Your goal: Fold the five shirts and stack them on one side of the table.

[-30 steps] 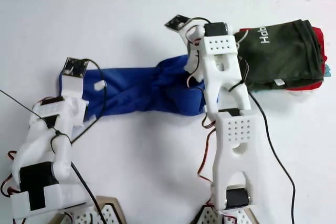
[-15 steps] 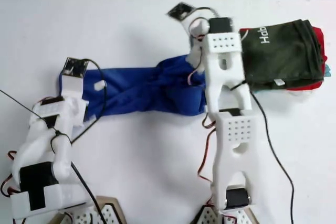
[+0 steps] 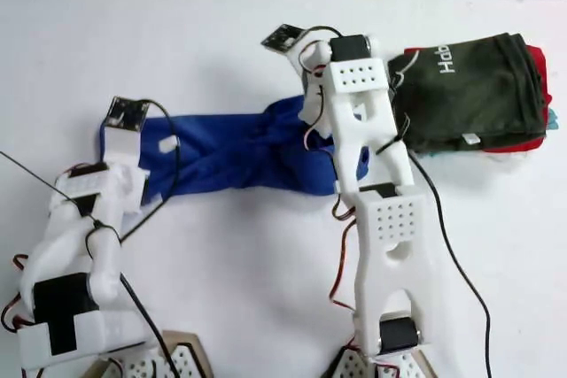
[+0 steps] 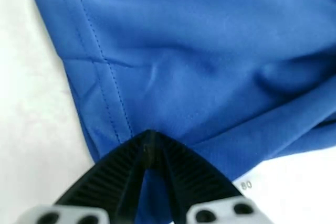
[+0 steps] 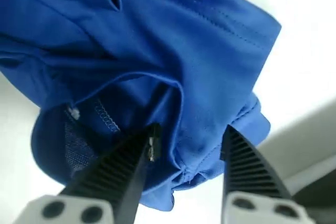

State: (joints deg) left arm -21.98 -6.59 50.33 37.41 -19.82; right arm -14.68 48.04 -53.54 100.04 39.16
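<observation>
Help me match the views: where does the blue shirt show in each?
High view: blue shirt stretched across mid-table between the arms.
Left wrist view: its hemmed edge pinched in the left claw.
Right wrist view: bunched inside the open right claw.
Shared landmark: white table.

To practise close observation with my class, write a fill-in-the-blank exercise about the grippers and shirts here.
The left gripper is ____ on the blue shirt.
The right gripper is ____, its jaws either side of the shirt's bunched end.
The top shirt of the folded stack is dark ____.
Missing words: shut; open; green.
</observation>
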